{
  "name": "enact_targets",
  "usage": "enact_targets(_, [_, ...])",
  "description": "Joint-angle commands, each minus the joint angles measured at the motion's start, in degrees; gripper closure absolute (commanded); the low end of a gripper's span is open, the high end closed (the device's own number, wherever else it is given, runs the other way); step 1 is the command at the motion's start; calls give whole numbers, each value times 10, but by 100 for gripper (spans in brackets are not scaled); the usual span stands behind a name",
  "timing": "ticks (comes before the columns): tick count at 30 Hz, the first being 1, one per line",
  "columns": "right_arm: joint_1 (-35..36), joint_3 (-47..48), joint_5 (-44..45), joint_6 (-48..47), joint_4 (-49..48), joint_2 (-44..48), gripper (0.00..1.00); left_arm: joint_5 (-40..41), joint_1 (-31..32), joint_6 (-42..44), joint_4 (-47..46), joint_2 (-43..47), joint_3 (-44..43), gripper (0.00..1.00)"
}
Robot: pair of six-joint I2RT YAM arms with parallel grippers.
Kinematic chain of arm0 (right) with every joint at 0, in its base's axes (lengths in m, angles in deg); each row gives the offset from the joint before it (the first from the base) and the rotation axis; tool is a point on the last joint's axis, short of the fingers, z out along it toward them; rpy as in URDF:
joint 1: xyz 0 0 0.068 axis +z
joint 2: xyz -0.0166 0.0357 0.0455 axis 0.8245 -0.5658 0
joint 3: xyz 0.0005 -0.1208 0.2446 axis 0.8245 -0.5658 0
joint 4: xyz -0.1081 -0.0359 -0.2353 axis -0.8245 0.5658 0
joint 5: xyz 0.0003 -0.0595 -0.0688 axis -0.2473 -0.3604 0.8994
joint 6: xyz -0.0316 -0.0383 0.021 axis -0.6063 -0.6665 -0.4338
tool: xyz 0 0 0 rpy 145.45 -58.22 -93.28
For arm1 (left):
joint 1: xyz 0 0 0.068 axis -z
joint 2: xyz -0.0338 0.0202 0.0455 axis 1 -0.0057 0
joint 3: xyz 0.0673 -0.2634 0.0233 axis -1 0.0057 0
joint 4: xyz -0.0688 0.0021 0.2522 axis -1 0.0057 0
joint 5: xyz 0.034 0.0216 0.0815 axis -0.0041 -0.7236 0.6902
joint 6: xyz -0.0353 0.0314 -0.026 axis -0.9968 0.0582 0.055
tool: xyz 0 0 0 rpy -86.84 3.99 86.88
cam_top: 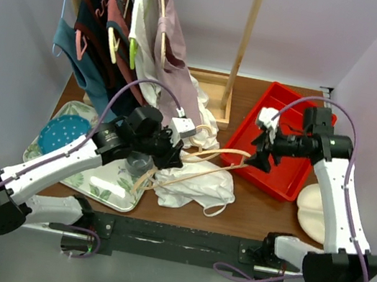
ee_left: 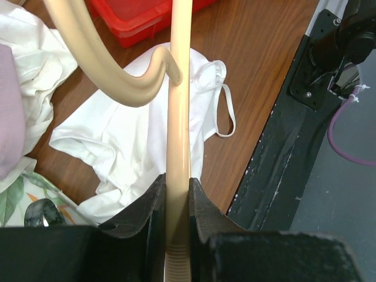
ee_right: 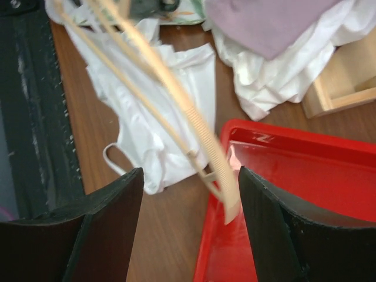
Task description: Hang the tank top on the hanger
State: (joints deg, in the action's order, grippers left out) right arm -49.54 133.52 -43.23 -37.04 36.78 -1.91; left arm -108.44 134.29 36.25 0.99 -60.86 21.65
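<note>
Tank top (cam_top: pixel 199 187) lay crumpled on table (cam_top: pixel 256 211), lower centre of top view, one strap threaded. Hanger (ee_left: pixel 178 117) hung over it, left gripper (ee_left: pixel 176 191) pinching its bar. Right gripper (ee_right: pixel 191 171) spread around hanger tip (not clamping). Other strap still ahead.

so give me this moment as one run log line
left gripper: shut on hanger | right gripper: open around hanger tip | tank top: crumpled on table below hanger, one strap on it
</note>
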Motion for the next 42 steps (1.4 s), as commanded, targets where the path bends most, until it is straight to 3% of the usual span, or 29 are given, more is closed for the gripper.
enact_targets(1, [5, -53, 10, -193, 154, 55, 34, 21, -6, -42, -38, 31, 8, 100])
enact_targets(2, [8, -91, 11, -243, 162, 62, 34, 22, -8, -49, -45, 30, 11, 100])
enact_targets(4, [36, -159, 20, -251, 127, 73, 42, 26, -8, -56, -52, 27, 9, 100])
enact_targets(6, [86, -205, 63, -178, 63, 78, 50, 29, -9, -61, -59, 23, 8, 100])
enact_targets(7, [151, -247, 85, -138, -24, 82, 51, 29, -9, -64, -69, 23, 10, 100])
enact_targets(10, [238, -293, 144, -42, -149, 74, 52, 30, -9, -72, -80, 26, 14, 100])
enact_targets(16, [307, -331, 263, 23, -274, 20, 56, 36, -9, -85, -102, 38, 31, 100])
enact_targets(29, [347, -364, 324, 52, -352, -37, 58, 34, -11, -78, -97, 42, 37, 100])
enact_targets(35, [347, -359, 316, 51, -337, -39, 75, 33, -14, -76, -97, 48, 45, 100])
enact_targets(39, [348, -353, 302, 42, -310, -32, 99, 32, -16, -74, -95, 47, 46, 100])
enact_targets(42, [346, -346, 303, 39, -284, -12, 100, 37, -17, -71, -87, 48, 46, 100])
